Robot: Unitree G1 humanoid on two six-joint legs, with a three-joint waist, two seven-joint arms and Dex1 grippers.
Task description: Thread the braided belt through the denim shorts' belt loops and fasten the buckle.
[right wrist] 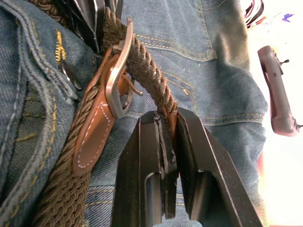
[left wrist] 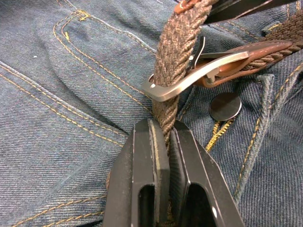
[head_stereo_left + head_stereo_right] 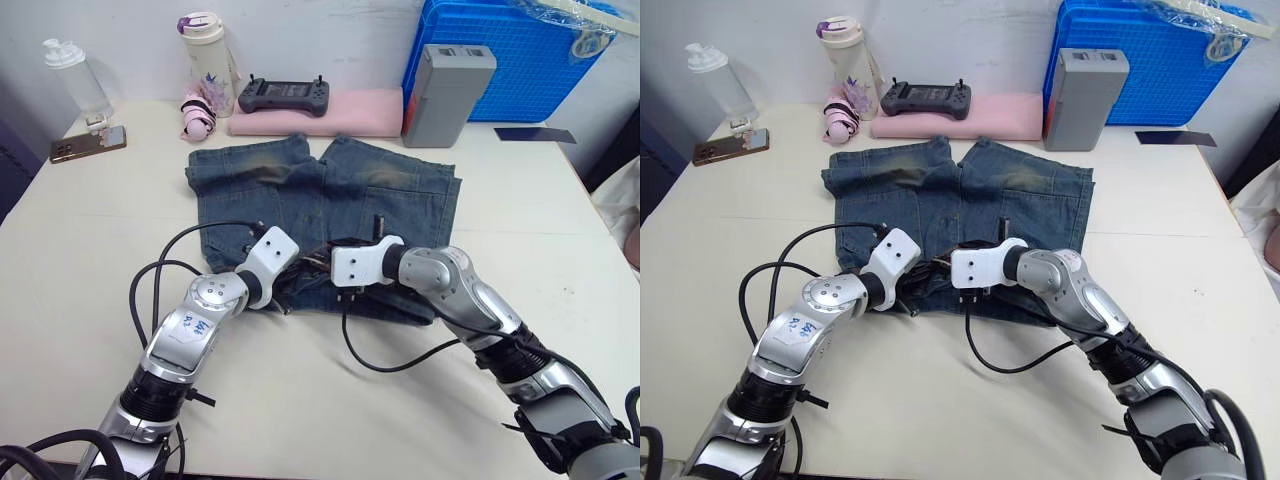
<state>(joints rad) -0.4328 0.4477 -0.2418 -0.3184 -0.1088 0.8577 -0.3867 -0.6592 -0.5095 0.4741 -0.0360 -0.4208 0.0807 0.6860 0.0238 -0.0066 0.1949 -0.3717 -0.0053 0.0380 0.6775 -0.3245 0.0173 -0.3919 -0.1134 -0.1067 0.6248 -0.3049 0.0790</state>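
Here, both grippers meet over the waistband of the denim shorts [image 3: 330,190], which lie flat on a pale table [image 3: 90,260] with the legs pointing away from the robot. The left gripper [image 2: 163,137] has its two black fingers nearly closed, pinching the braided belt [image 2: 165,71] just below the point where the strap passes through the buckle [image 2: 189,78]. The right gripper [image 1: 165,123] is likewise clamped narrowly on the same brown strap, just beyond the buckle on its other side. The silver buckle frame stands tilted between the two grippers, with tan leather stitched behind it. A round metal button [image 2: 225,105] of the shorts lies just beside the buckle. A white label [image 3: 185,335] on the left forearm carries blue handwriting that cannot be read.
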